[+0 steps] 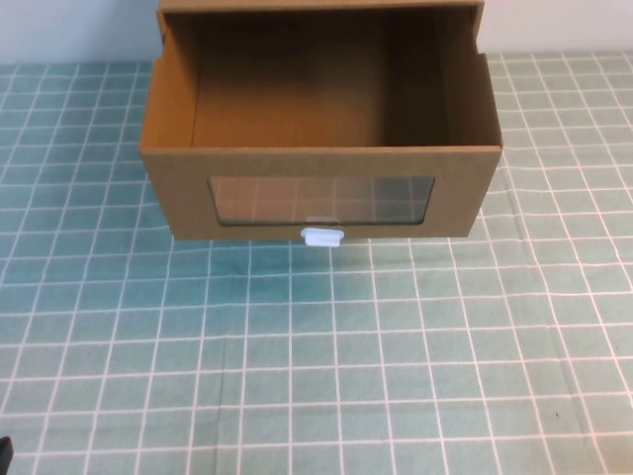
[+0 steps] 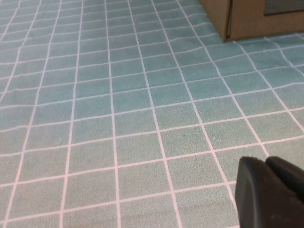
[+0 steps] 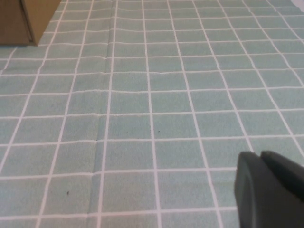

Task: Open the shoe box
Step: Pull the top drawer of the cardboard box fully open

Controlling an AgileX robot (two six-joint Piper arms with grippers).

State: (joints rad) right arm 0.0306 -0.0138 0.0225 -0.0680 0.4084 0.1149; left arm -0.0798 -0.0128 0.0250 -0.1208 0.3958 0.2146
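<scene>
The left claw (image 2: 267, 167) is clenched on nothing, low over the tabletop (image 1: 316, 376). The right claw (image 3: 262, 160) is likewise clenched and empty. The box (image 1: 316, 188) stands open well ahead of both claws and between them, touched by neither.

place: staged tabletop, room unclear | cue: teal checked cloth (image 1: 396, 376) | pale wall (image 1: 59, 30)

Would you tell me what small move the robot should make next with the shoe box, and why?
Probably none beyond resting parked: the shoe box drawer already stands pulled out, its inside showing, white handle free. The left gripper and right gripper sit shut, low over the tablecloth, clear of it.
</scene>
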